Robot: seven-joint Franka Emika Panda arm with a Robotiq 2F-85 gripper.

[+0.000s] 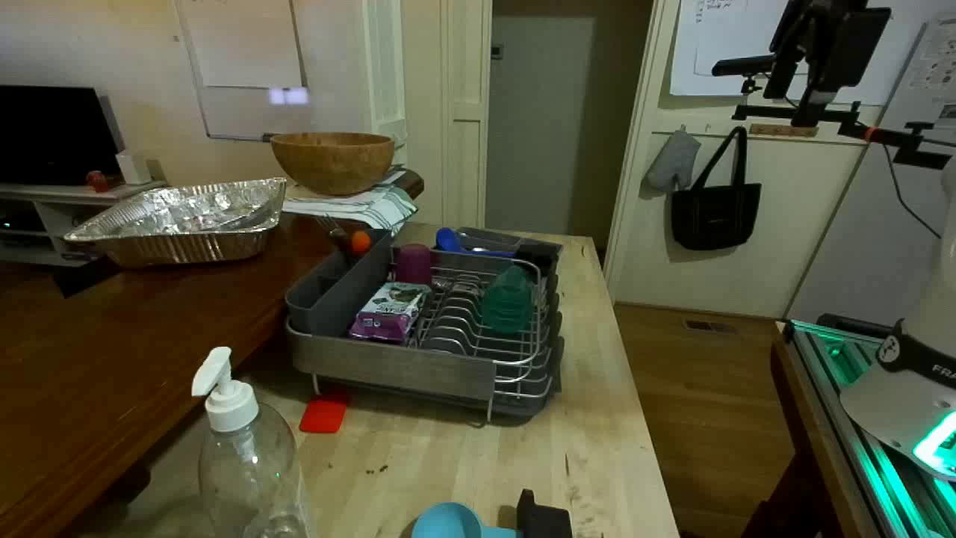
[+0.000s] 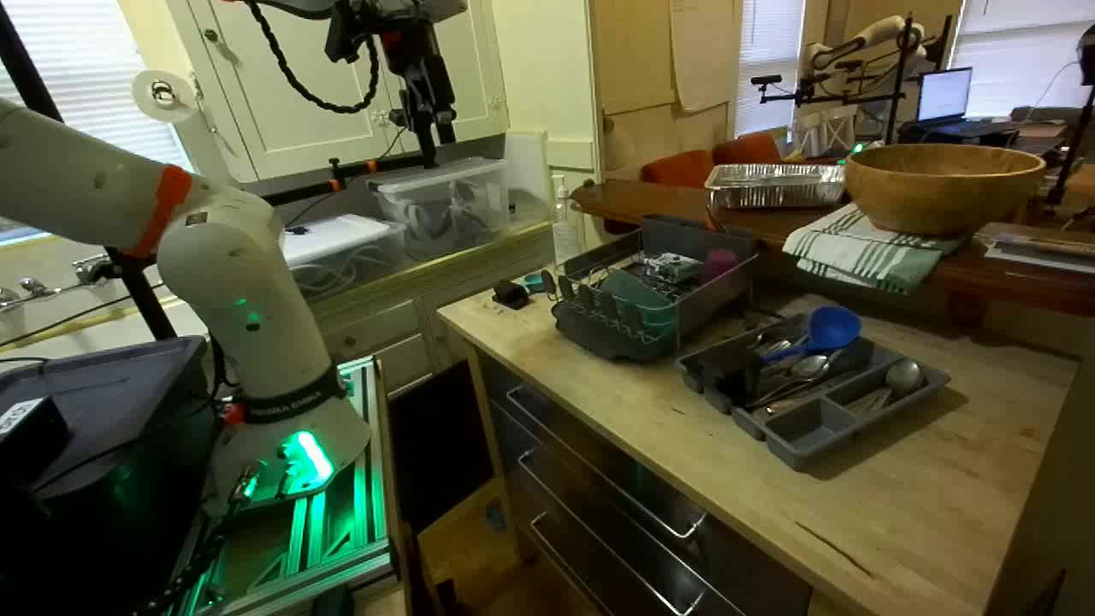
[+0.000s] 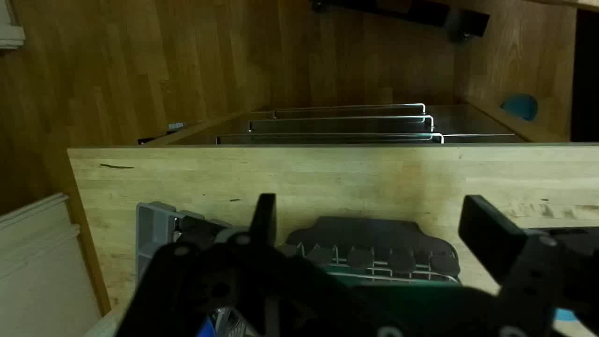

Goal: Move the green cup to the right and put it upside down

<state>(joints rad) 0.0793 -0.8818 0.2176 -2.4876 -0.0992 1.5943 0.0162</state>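
The green cup (image 1: 508,302) sits in the right part of the dish rack (image 1: 403,366) in an exterior view. It also shows in the rack (image 2: 590,346) behind the grey prongs, as a green shape (image 2: 646,301) that looks tilted; I cannot tell which way its mouth faces. In the wrist view, a strip of green (image 3: 344,277) shows behind the rack's wires, mostly hidden by my gripper. My gripper (image 3: 367,224) is open, fingers wide apart, with nothing between them. It hangs high and away from the rack in both exterior views (image 2: 436,150) (image 1: 795,101).
The rack also holds a purple cup (image 1: 413,264) and a snack packet (image 1: 390,310). A utensil tray (image 2: 808,441) with a blue ladle (image 2: 834,329) stands beside it. A soap bottle (image 1: 250,467), red square (image 1: 325,413) and light-blue scoop (image 1: 450,523) are on the counter (image 1: 582,448).
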